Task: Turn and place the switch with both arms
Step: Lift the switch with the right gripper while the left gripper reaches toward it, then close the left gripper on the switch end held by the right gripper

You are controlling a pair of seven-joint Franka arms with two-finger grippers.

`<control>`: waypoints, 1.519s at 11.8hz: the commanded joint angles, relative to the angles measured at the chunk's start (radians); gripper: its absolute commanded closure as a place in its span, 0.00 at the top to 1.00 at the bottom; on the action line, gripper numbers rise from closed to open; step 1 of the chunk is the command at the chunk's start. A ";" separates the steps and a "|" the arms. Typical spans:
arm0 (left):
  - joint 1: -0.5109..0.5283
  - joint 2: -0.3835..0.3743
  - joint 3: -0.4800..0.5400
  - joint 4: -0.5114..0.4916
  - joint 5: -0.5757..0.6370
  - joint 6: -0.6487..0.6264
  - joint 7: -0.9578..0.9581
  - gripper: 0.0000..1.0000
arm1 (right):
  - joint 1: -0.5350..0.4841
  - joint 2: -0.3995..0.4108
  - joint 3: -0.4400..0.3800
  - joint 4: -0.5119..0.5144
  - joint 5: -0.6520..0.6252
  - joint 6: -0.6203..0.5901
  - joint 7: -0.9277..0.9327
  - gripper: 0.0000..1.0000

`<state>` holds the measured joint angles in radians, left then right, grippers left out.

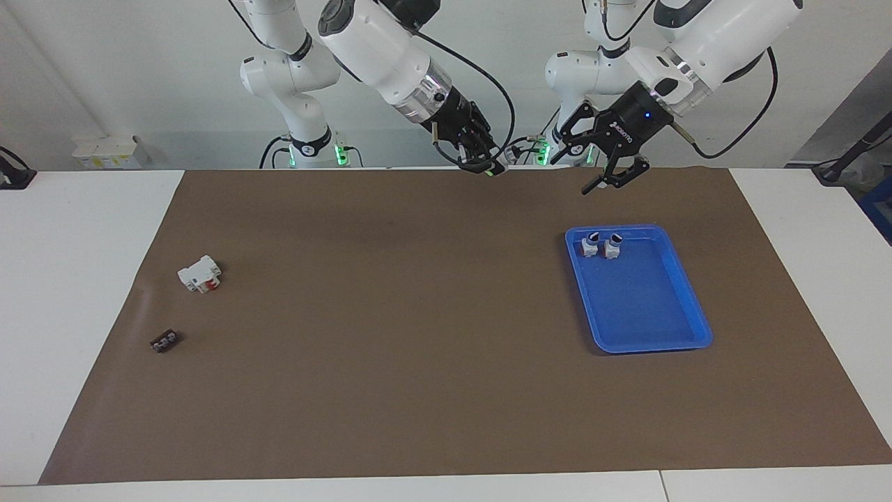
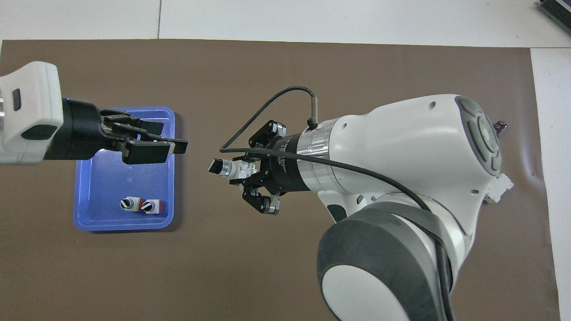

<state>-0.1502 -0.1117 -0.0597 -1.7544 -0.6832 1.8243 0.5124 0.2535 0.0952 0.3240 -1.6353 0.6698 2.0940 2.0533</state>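
Observation:
The switch [image 2: 228,167], white with a green base and a black-and-silver knob, is held up in the air by my right gripper [image 2: 243,170], which is shut on its body. Its knob points toward my left gripper [image 2: 174,136]. In the facing view the switch [image 1: 496,170] and the right gripper [image 1: 488,166] hang over the robots' edge of the brown mat, at mid-table. My left gripper [image 1: 571,174] hovers open a short gap away from the knob, over the blue tray in the overhead view, holding nothing.
A blue tray [image 1: 690,307] toward the left arm's end holds two red-based switches [image 1: 591,245] [image 1: 613,245] at its robot-side end. Toward the right arm's end lie a white block with a red part [image 1: 200,273] and a small black part [image 1: 164,341].

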 commanded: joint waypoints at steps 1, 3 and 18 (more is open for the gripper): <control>0.004 -0.052 0.021 -0.056 -0.123 -0.099 0.128 0.72 | -0.013 -0.008 0.004 -0.012 0.031 0.024 0.022 0.00; 0.032 -0.054 0.023 -0.053 -0.174 -0.172 0.178 0.69 | -0.013 -0.022 0.004 -0.027 0.030 0.018 0.021 0.00; -0.038 -0.037 0.009 -0.077 -0.220 -0.023 0.189 0.48 | -0.008 -0.037 0.006 -0.054 0.025 0.024 0.015 0.00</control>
<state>-0.1671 -0.1332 -0.0625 -1.7957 -0.8850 1.7750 0.6724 0.2548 0.0878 0.3222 -1.6545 0.6824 2.1038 2.0570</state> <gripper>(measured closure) 0.515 0.670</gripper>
